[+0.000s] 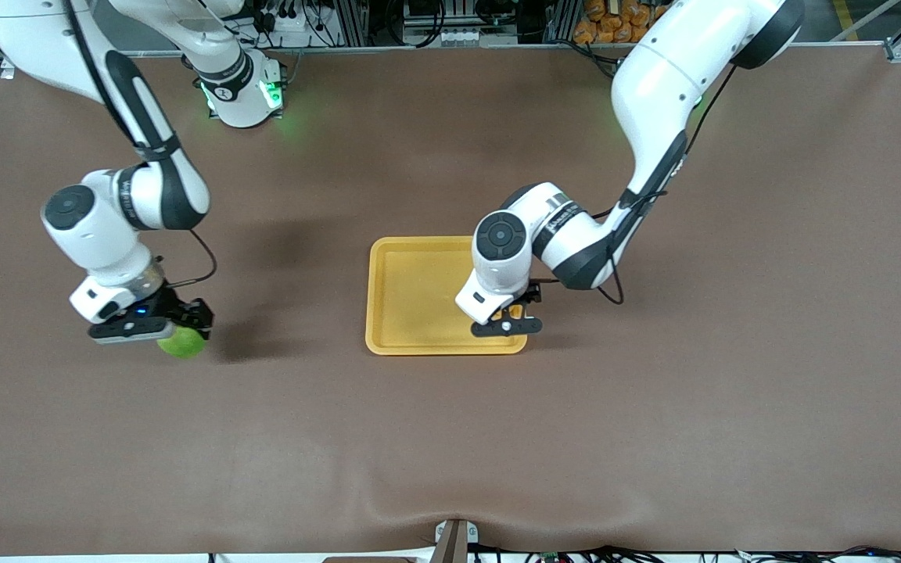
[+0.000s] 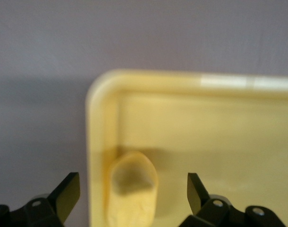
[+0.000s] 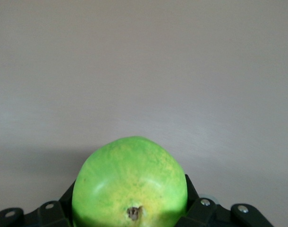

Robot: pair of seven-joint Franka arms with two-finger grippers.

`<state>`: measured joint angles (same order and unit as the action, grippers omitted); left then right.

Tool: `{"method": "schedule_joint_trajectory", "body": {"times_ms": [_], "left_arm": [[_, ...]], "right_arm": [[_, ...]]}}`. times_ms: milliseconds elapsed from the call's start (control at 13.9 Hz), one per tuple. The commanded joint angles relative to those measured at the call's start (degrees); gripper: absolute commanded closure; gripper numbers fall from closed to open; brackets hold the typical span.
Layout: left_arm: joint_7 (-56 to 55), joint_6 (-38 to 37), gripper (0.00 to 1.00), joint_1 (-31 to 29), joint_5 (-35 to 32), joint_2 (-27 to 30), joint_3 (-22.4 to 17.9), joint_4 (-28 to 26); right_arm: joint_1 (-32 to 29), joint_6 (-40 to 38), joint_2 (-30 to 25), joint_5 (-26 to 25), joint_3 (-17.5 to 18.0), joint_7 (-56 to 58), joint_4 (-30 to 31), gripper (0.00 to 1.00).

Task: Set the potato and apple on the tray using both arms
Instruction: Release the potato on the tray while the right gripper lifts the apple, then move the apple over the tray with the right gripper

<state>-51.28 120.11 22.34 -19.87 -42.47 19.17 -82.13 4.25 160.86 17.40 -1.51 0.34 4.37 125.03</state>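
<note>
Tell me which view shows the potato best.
Left wrist view: the potato lies in a tray corner between the open left gripper fingers. In the front view that gripper hides it. The right wrist view shows only the apple.

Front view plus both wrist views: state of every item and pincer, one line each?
potato: lying in a corner of the tray, free between open fingers.
apple: gripped, off the tray toward the right arm's end of the table.
tray: flat on the table, holding only the potato.
left pincer: open, over the tray corner.
right pincer: shut on the apple.
</note>
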Motion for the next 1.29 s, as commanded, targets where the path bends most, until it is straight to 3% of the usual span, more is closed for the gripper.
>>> {"method": "schedule_joint_trajectory", "body": {"times_ms": [0, 143, 359, 574, 861, 1004, 1219], "left_arm": [[3.1, -4.4, 0.0, -3.5, -0.3, 7.1, 0.5, -0.8], [7.9, -7.4, 0.0, -5.8, 0.0, 10.5, 0.5, -0.9], [16.2, -11.6, 0.0, -10.5, 0.2, 15.3, 0.6, -1.0], [22.9, -16.0, 0.0, -16.2, 3.1, 19.8, 0.5, -1.3], [37.9, -20.2, 0.0, -23.1, 4.2, 24.4, 0.6, -1.5], [45.9, -23.2, 0.0, -26.9, 7.5, 26.5, 0.6, -2.2], [51.2, -25.1, 0.0, -30.4, 9.1, 31.4, 0.6, -5.3]], "right_arm": [[5.0, -0.8, -0.3, -0.4, -0.3, -0.1, -1.0, 1.0], [7.3, -3.5, -1.5, -0.4, 0.6, 0.3, -0.8, 1.0], [7.4, -12.0, -6.4, -0.4, 5.7, 6.1, -1.1, 1.0], [7.4, -13.8, -8.3, -0.4, 9.8, 22.0, -1.1, 1.0], [7.9, -13.9, -6.6, 0.7, 12.7, 48.8, -2.9, 1.0], [8.3, -14.1, -4.2, 4.3, 14.0, 56.8, -3.7, 1.0], [9.5, -20.3, 0.4, 10.2, 14.2, 66.2, -7.7, 1.0]]}}
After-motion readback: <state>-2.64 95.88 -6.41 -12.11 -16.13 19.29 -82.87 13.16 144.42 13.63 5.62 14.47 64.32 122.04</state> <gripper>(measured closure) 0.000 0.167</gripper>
